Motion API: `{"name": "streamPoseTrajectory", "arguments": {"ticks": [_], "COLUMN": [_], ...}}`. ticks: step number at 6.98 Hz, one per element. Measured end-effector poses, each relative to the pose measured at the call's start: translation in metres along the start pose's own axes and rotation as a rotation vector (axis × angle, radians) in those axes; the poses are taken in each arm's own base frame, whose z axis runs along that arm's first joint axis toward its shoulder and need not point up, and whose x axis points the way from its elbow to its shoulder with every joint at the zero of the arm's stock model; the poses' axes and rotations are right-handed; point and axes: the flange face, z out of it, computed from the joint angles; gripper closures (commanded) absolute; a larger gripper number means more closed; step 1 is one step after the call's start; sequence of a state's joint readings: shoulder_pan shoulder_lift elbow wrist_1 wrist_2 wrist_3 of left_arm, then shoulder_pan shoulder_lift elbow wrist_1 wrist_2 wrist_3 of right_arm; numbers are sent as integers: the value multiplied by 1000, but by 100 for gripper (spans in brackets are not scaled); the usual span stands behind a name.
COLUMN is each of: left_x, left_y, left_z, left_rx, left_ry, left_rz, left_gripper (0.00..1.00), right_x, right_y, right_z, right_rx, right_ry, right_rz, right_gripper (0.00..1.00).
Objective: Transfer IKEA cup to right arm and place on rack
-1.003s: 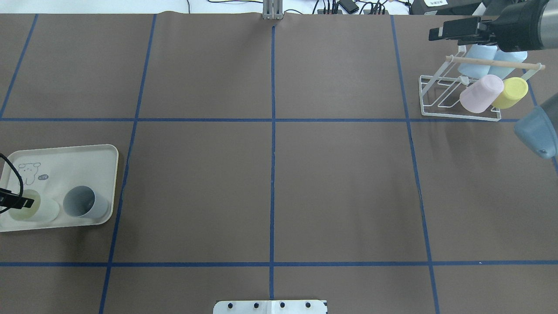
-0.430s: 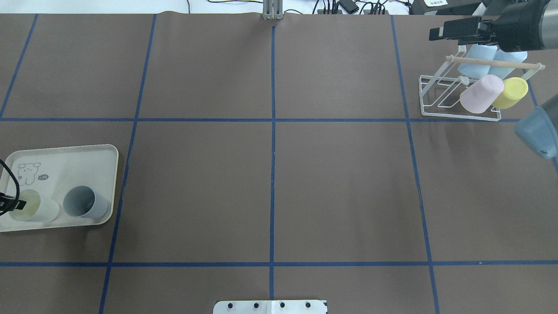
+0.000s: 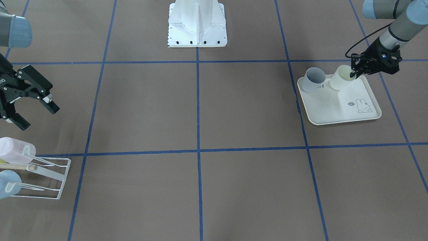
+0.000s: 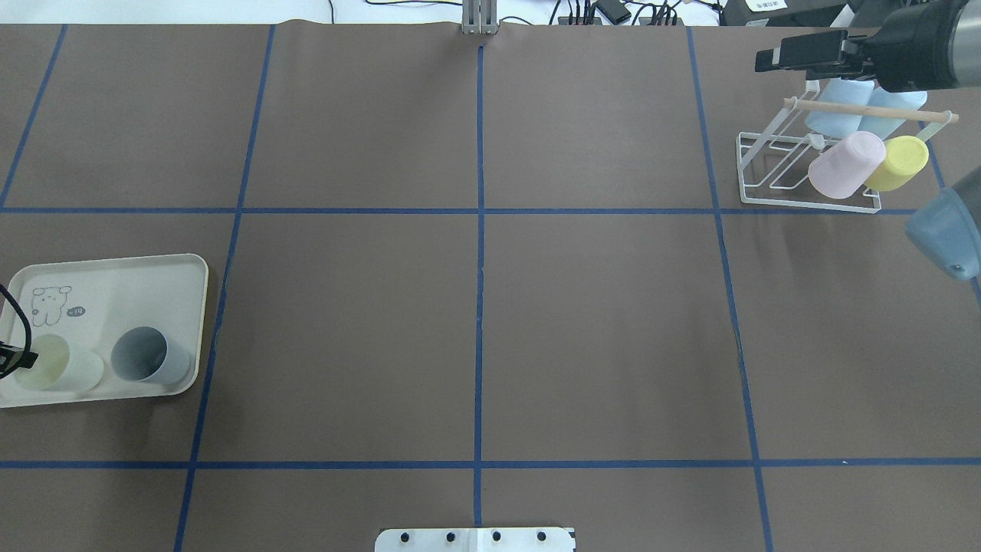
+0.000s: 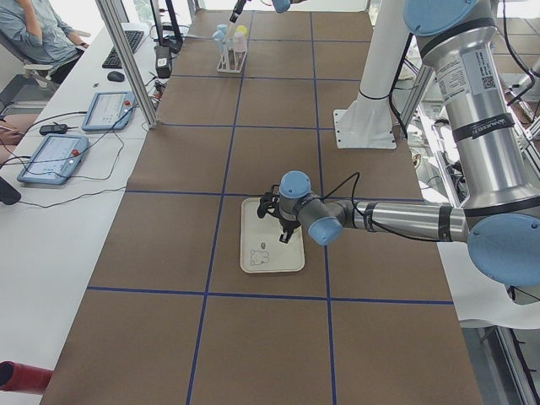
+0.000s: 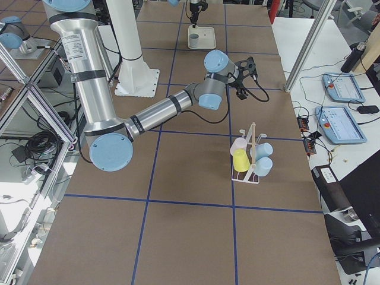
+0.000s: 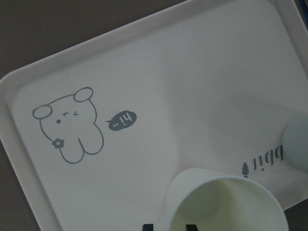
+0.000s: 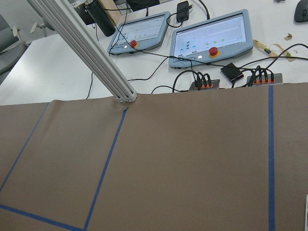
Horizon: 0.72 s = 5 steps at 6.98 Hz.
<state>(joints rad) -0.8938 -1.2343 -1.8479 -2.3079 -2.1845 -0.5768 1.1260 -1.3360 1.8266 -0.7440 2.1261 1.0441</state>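
Observation:
A cream cup (image 4: 57,366) stands on the rabbit tray (image 4: 115,276), next to a grey cup (image 4: 149,356). My left gripper (image 3: 353,73) is at the cream cup's (image 3: 338,82) rim. In the left wrist view two dark fingertips (image 7: 147,226) stand a little apart on either side of the cup's (image 7: 226,204) wall, not clamped on it. My right gripper (image 3: 36,117) is open and empty, in the air near the white wire rack (image 4: 766,165); it also shows in the overhead view (image 4: 766,57).
The rack (image 3: 50,182) holds a pink cup (image 4: 843,165), a yellow cup (image 4: 900,162) and two light blue cups (image 4: 839,103) under its wooden dowel (image 4: 866,110). The robot's white base (image 3: 197,23) stands at the table's near-robot edge. Blue tape lines cross the brown mat.
My left gripper has barely moved and is still at the cream cup's rim. The cup has not moved. The right arm has barely moved.

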Motion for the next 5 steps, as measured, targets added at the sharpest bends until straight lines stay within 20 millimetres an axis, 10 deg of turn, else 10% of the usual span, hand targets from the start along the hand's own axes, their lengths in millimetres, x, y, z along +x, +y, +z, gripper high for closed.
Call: {"name": "streamPoseTrajectory", "arguments": {"ticks": [5], "left_x": [-18], "left_y": [18], "left_z": [-82], "left_rx": [122], "left_ry": [-50], "left_rz": [-92], "left_gripper": [100], "right_x": [-4], "right_y": [0], "right_z": [-3], "right_rx": [1], "right_ry": [-9], "right_rz": [-5], "right_gripper": [0]}}
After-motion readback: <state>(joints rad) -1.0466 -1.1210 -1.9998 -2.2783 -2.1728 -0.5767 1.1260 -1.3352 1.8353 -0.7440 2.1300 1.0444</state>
